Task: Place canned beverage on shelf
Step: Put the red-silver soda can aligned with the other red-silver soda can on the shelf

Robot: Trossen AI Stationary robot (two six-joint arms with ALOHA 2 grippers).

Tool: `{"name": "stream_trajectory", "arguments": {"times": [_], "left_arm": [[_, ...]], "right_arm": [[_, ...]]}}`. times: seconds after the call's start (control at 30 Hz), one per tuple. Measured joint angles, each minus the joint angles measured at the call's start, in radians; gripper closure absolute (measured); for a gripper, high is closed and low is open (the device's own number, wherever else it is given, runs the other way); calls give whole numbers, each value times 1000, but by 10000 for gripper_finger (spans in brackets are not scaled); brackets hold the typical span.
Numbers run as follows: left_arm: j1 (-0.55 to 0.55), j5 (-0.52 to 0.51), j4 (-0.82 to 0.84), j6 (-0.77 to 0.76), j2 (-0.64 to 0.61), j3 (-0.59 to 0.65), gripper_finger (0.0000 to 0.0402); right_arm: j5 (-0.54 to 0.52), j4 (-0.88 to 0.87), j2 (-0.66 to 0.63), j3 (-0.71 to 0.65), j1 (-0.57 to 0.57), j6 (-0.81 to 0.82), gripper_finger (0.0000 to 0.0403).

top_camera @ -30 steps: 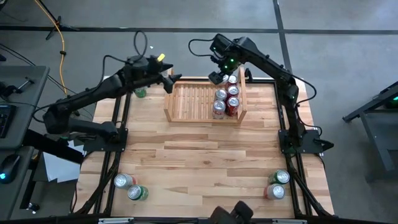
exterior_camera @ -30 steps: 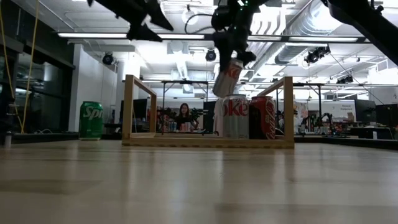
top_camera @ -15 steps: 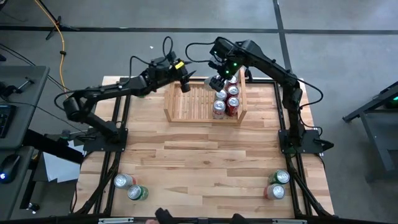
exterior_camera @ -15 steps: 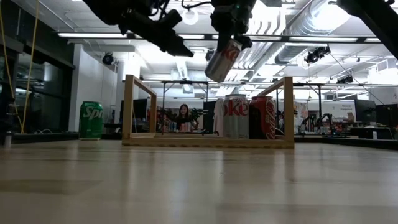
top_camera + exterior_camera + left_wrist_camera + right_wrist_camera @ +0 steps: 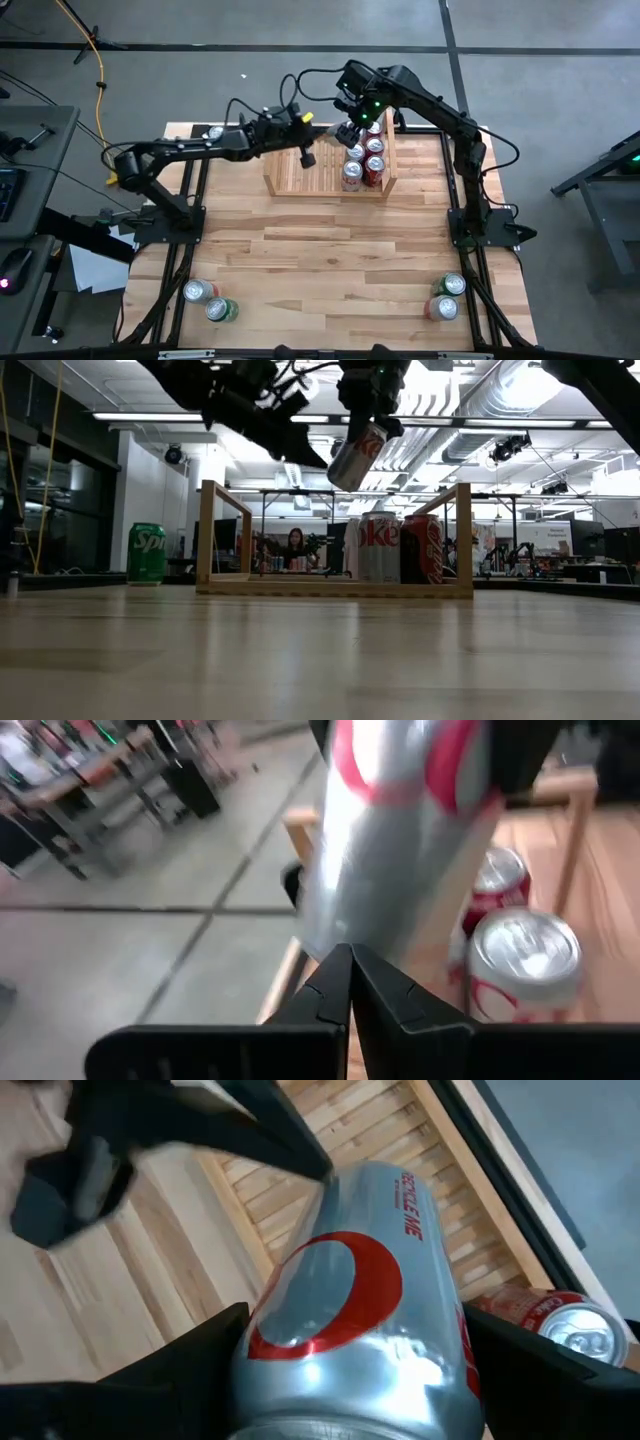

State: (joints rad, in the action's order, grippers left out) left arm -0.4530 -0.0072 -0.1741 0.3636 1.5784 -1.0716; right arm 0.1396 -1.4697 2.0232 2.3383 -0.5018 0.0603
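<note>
While your right gripper [image 5: 368,415] clamps a tilted silver can [image 5: 356,453] above the shelf [image 5: 300,185], note: left gripper [image 5: 306,157], fingers pressed together and empty, has swung in beside it, crowding placement.

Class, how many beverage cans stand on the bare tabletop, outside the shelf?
5. At front left: far-left can, near-left can. At front right: far-right can, near-right can. A Sprite can stands left of the shelf. Arms may hide more.
</note>
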Motion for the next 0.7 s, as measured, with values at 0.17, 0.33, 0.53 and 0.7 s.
{"name": "stream_trajectory", "arguments": {"times": [0.17,0.33,0.53,0.7], "left_arm": [[31,-35,-28,-45,51,1,401],[48,-35,-35,-80,75,0,401],[55,-43,-36,-99,78,0,401],[57,-28,-53,-112,76,3,401]], "right_arm": [[7,-12,0,-1,-1,7,96],[7,-15,0,-2,0,7,96],[12,-14,0,-2,0,2,98],[17,-13,0,-2,-2,-2,98]]}}
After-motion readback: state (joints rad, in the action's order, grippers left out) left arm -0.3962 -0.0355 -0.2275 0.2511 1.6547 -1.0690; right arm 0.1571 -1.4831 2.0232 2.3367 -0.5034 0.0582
